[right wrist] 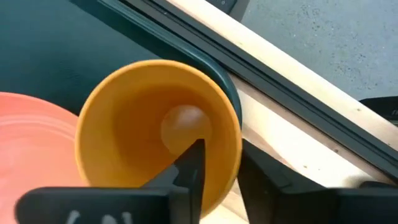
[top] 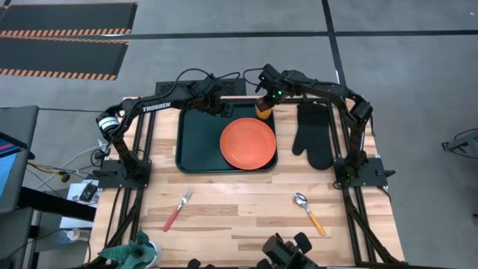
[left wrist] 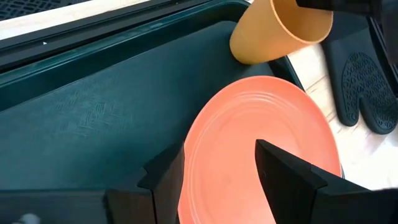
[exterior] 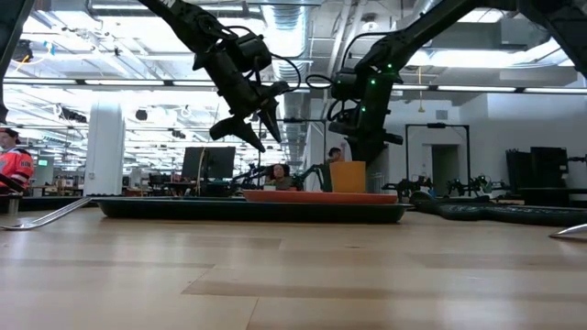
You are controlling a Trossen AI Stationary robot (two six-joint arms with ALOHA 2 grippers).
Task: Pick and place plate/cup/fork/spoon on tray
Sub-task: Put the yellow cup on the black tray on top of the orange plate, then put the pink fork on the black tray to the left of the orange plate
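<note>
The orange-red plate (top: 248, 142) lies flat in the right part of the dark green tray (top: 198, 142). My right gripper (top: 264, 99) is part open and opening at the orange-yellow cup (top: 264, 110) at the tray's far right corner, just beyond the plate. My left gripper (top: 216, 104) is open and empty, above the tray's far part; its fingers (left wrist: 165, 180) look down on the plate (left wrist: 249, 143). The red-handled fork (top: 178, 208) and the yellow-handled spoon (top: 309, 212) lie flat on the wooden table, near of the tray. My right gripper has its fingers loosely astride the cup's rim (right wrist: 231, 163), on the side toward the table's right edge. One finger (right wrist: 189, 168) is inside the cup and one is outside. The fingers come from above, pointing down. The cup is upright, mouth up (exterior: 348, 176); the plate hides its base.
A black oven mitt (top: 314, 134) lies on the table right of the tray, close to the cup. Bare wood lies between the tray and the near edge, around the fork and spoon. A green cloth-like thing (top: 131, 250) sits at the near left corner.
</note>
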